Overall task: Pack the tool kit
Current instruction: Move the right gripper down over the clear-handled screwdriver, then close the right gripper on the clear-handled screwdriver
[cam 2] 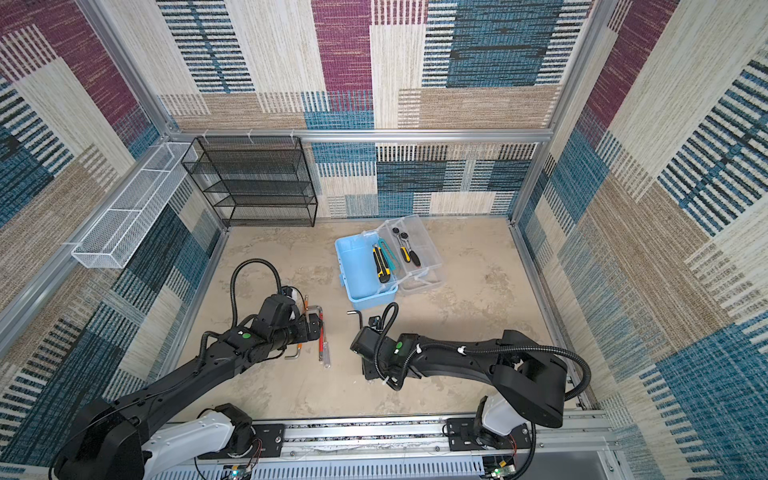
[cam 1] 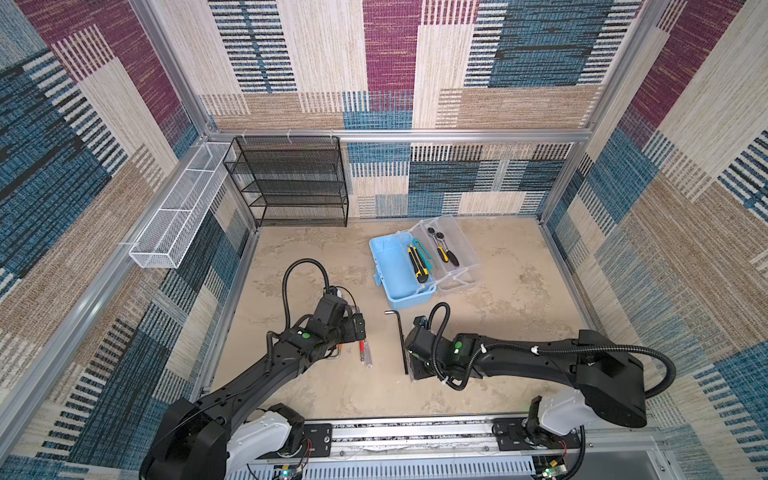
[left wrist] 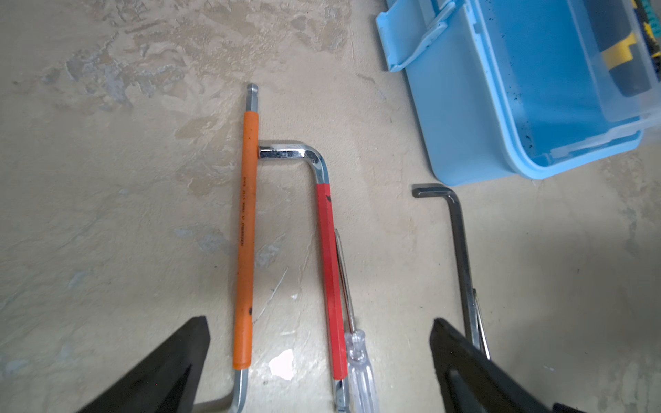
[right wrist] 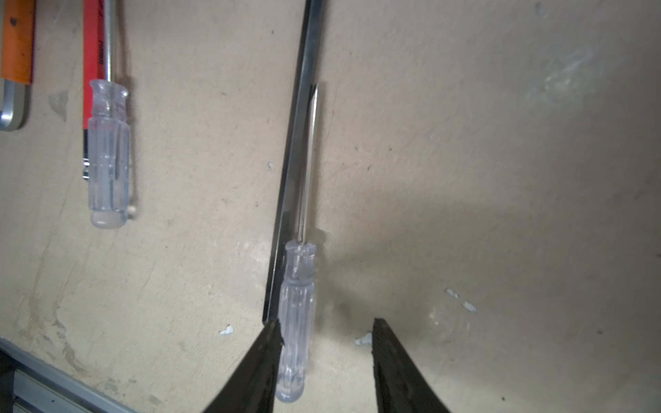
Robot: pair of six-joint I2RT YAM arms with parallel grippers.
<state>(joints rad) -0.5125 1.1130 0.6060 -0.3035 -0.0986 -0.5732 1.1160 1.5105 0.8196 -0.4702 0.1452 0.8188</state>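
With our right gripper [right wrist: 325,321] half-open astride the screwdriver [right wrist: 297,314] and left gripper [left wrist: 318,320] wide, we should centre clear of the hex key [right wrist: 295,143] before closing.

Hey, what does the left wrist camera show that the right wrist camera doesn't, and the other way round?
Only the left wrist view: the light-blue plastic case and the bent short end of the black steel hex key.

Only the right wrist view: the clear plastic handle of the slim screwdriver lying against that key, between the fingers of the half-open right gripper.

Both: the orange-sleeved hex key, the red-sleeved hex key, the second clear-handled screwdriver beside it, and the black key's long shaft.
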